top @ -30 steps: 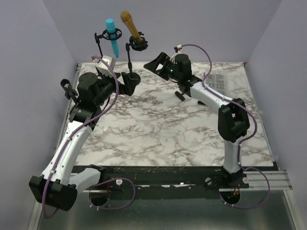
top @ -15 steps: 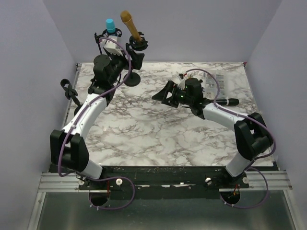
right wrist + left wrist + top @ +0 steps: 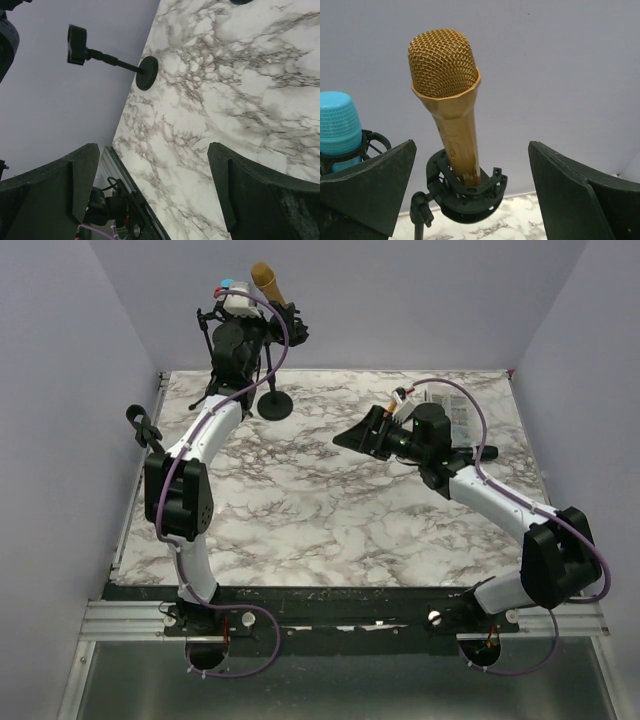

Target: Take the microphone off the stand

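- Neighbour first: blue mic (image 3: 337, 122) is sitting in its own mount just outside the left gripper's (image 3: 470, 170) left finger. Prob. not the target, since the jaws are framing the other one.
- Gold mic (image 3: 447, 100) is standing ahead of that gripper, between the two fingers. It's tilting w/ the mesh head up and to the left, and its lower body is sitting in the black clip (image 3: 467, 192) of the stand (image 3: 420, 215).
- Left gripper is gaping wide and gripping nothing; fingers are flanking the mic w/o touching it.
- Handling, my guess: rigid body, moderate weight, top-heavy. Smooth finish is likely slippery, and the mesh head could dent.
- Best hold is looking like the bare body just above the clip, not the mesh. Pull should be running along the mic's own axis, as the thin stand could tip.
- Right gripper (image 3: 152, 155) is hanging over the marble table (image 3: 225, 100), well apart from both mics, jaws spread and empty. Small black stand (image 3: 107, 57) is standing far ahead, to its upper left.
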Robot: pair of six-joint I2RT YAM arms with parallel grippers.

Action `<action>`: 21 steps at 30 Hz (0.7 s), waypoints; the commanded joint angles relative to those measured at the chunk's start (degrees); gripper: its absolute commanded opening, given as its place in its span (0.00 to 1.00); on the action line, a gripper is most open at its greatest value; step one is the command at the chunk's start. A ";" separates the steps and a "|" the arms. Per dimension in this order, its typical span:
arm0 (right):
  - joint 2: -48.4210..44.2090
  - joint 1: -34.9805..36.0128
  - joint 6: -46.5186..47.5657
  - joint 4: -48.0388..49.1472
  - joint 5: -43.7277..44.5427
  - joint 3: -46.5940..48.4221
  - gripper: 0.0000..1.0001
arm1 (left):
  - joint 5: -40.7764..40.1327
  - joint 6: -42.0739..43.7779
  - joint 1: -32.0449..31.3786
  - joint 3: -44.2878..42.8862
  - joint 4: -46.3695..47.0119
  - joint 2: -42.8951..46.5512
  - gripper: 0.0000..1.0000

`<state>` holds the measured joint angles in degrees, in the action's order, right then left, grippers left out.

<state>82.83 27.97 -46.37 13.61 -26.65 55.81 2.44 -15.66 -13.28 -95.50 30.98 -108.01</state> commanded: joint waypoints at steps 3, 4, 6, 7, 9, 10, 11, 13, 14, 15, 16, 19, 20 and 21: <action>0.42 -6.27 1.44 -2.74 -0.61 -3.58 0.98 | -5.56 3.04 0.27 -7.49 5.74 -6.97 0.96; 0.65 -7.18 1.66 -2.93 -0.61 -3.82 0.98 | -5.68 3.01 0.27 -8.40 6.25 -8.07 0.95; 1.01 -8.44 2.62 -3.73 -0.24 -3.53 0.98 | -5.67 2.98 0.27 -10.68 6.97 -10.23 0.90; 1.12 -8.87 3.16 -4.50 0.02 -3.08 0.98 | -5.75 2.59 0.27 -11.93 7.09 -11.34 0.87; 0.96 -9.37 4.92 -6.13 1.18 -1.73 0.98 | -5.70 2.17 0.27 -13.80 8.37 -13.56 0.84; 0.64 -9.49 5.92 -7.06 2.05 -1.09 0.98 | -5.68 1.65 0.25 -14.67 8.76 -14.56 0.82; 0.12 -9.57 7.13 -8.25 3.24 -0.28 0.98 | -5.75 1.08 0.27 -15.79 8.78 -15.64 0.81; -1.10 -9.74 9.84 -10.44 5.81 1.23 0.98 | -5.49 0.83 0.25 -17.25 9.17 -17.39 0.78; -1.70 -9.78 11.10 -11.37 7.14 1.79 0.98 | -5.66 0.96 0.27 -17.72 9.41 -17.91 0.75; -2.45 -9.91 12.42 -12.01 8.71 2.07 0.99 | -5.69 1.17 0.27 -18.15 9.60 -18.54 0.72; -3.01 -10.05 13.35 -12.67 10.17 2.31 0.99 | -5.61 1.52 0.27 -18.55 9.77 -19.03 0.68; -4.15 -10.45 15.05 -13.25 13.19 2.50 0.99 | -4.91 1.61 0.49 -19.52 10.25 -20.23 0.55; -4.26 -10.56 15.31 -13.25 13.57 2.45 0.99 | -4.37 1.60 0.53 -19.67 10.76 -20.33 0.51; -4.25 -10.61 15.34 -13.25 13.72 2.46 1.00 | -4.09 1.77 0.58 -20.06 11.13 -20.41 0.48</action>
<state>80.25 17.93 -34.89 2.79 -18.04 56.45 -2.09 -14.13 -13.17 -112.97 38.22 -127.42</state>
